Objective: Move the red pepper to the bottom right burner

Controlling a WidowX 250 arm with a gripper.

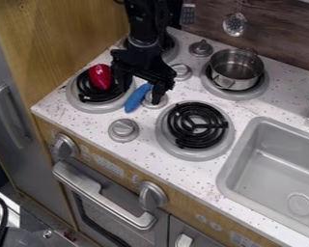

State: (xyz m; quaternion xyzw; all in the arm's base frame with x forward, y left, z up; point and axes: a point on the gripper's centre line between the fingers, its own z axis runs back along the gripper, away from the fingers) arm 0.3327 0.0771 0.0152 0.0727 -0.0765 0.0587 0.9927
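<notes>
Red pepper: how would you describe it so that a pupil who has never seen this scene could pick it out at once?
On the speckled white stove top, find the front left burner, beside the wooden wall. The red pepper lies on its black coil. Its glossy red skin sets it apart from the blue object to its right.

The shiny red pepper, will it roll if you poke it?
The shiny red pepper might roll, since its sides look rounded. Ridges on the black coil burner beneath could slow it. Its gloss suggests slippery skin.
</notes>
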